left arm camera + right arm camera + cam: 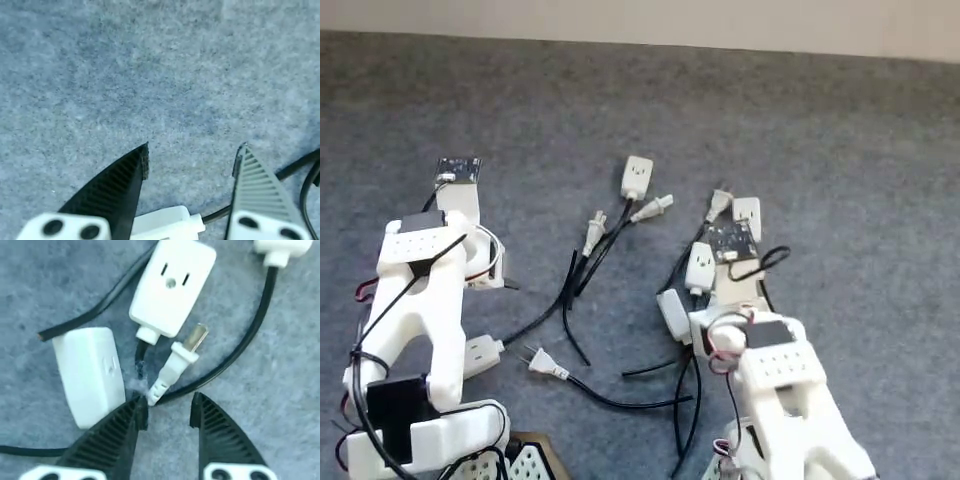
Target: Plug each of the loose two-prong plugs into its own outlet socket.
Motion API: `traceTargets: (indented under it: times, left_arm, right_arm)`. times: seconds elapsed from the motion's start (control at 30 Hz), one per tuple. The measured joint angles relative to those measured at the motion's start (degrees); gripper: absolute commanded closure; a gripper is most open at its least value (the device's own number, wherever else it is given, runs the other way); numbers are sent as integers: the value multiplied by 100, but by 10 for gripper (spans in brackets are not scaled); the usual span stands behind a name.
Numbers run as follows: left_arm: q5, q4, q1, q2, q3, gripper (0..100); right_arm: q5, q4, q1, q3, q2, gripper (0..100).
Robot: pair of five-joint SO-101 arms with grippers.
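Observation:
My right gripper (170, 404) is open, low over the grey carpet, its fingertips beside the cable end of a loose white two-prong plug (177, 365). The plug's prongs point towards a white outlet socket (172, 285) just beyond it. A plain white block (90, 372) lies beside them. In the high view this arm (775, 370) is at the lower right, with that socket (700, 265) at its tip. My left gripper (192, 150) is open over bare carpet, with a white corded piece (165, 225) close under its fingers. More plugs (593, 233) (548, 363) and sockets (637, 177) lie mid-table.
Black cables (570, 300) criss-cross the carpet between the arms. Another plug (719, 205) and socket (747, 212) lie just beyond the right arm. A socket (480, 355) sits by the left arm (420, 300). The far carpet is bare up to a pale edge (720, 30).

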Motion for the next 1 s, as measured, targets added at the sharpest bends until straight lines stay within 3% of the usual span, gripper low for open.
traceTargets:
  times: [0.13,0.43,0.63,1.0]
  left_arm:
    - [0,0,0,0,0,723]
    - [0,0,0,0,0,723]
    - [0,0,0,0,0,723]
    - [0,0,0,0,0,723]
  right_arm:
    - [-62,-176,0,-369,800,850]
    - [-545,-853,0,-422,941,852]
    - [-571,-976,0,-193,958,995]
    - [-545,-985,26,-167,958,949]
